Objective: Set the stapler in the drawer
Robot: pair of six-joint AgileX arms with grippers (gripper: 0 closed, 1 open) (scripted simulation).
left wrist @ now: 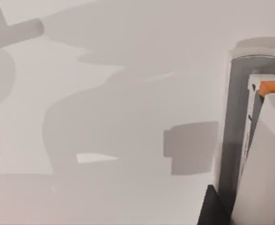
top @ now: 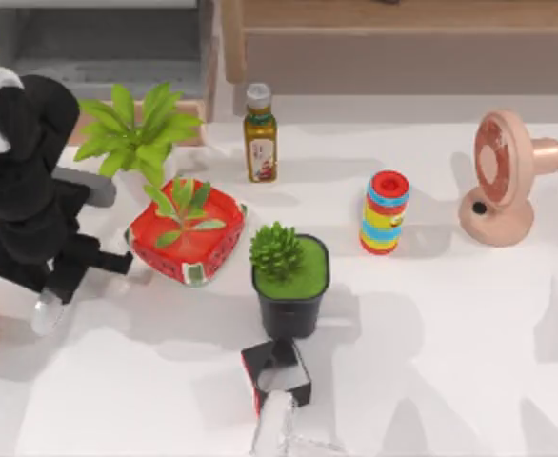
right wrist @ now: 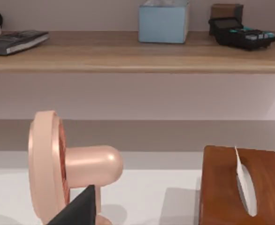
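Down near the worktop's (top: 431, 381) left edge, the left gripper (top: 49, 301) hangs at the end of the black left arm, with its jaws closed narrowly on the stapler (top: 45, 315). The stapler shows as a small pale piece sticking out toward the near edge from under the arm's tip. In the left wrist view the stapler (left wrist: 269, 168) stands close against the camera. It is a long white body with a grey strip along 1 side, a rounded far end and a small orange part near that end. A dark jaw tip touches its near end, and bare shadowed worktop lies beyond it. How far the stapler sits above the surface cannot be told. The drawer (top: 98, 43) stands pulled open at the far left corner, with its grey inside showing and its tan front panel partly behind a leafy green plant (top: 136, 133). The stapler is well apart from it, toward the near side. Beside the drawer, along the far edge, runs the wood-framed cabinet (top: 403, 52). Between the arm and the worktop's middle sits a red watermelon-patterned pot (top: 189, 249). A black pot (top: 288, 309) with a succulent stands just beside that, and a black-and-red box (top: 277, 373) is nearer the front edge. An oil bottle (top: 260, 133), a stack of coloured rings (top: 385, 211) and a pink fan (top: 503, 176) stand farther toward the right. The right arm is parked at the right edge, and its wrist view faces the fan (right wrist: 57, 164) and a brown tissue box (right wrist: 222, 187).
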